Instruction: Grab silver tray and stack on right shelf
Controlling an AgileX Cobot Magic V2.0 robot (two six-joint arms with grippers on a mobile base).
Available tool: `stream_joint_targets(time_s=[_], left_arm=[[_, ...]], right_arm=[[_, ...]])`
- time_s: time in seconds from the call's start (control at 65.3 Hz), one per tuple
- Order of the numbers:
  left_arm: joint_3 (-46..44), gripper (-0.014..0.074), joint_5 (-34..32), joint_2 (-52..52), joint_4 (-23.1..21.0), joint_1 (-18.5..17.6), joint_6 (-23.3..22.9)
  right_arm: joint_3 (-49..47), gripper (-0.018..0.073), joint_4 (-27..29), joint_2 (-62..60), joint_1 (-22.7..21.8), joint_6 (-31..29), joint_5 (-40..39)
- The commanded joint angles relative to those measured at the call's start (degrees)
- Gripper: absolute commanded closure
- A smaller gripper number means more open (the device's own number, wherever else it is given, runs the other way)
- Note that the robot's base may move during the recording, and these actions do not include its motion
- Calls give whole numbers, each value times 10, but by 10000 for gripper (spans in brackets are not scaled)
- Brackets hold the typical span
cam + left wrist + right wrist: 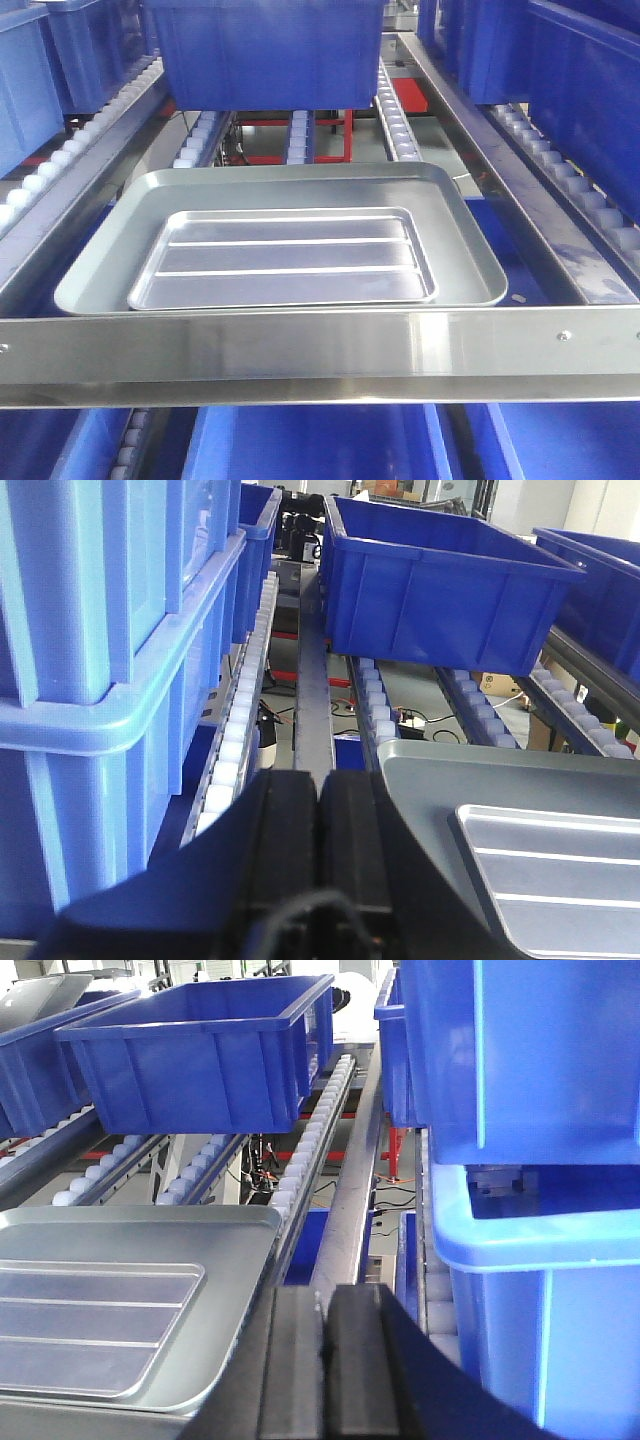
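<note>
The left gripper (318,810) has its black fingers (285,830) pressed together on nothing, just left of the larger plain silver tray (450,770). The right gripper (322,1350) likewise has its fingers (355,1360) pressed together and bare, just beside that tray's right rim. The silver tray (283,258), ribbed across its floor, lies flat inside the larger tray in the middle, behind the broad steel front bar. A blue bin (265,50) sits farther back on the white rollers (398,120), with more blue bins (530,1160) flanking the lane.
</note>
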Motion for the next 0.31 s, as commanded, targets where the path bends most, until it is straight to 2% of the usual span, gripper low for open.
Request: stream_joint_targets(time_s=[0.0,0.291], left_arm=[[15,697,-54,-6,-4,0,2],[15,697,-54,-6,-4,0,2]], right_arm=[[0,508,-1,-11,-4,-5,-46],[0,508,-1,-11,-4,-5,-46]])
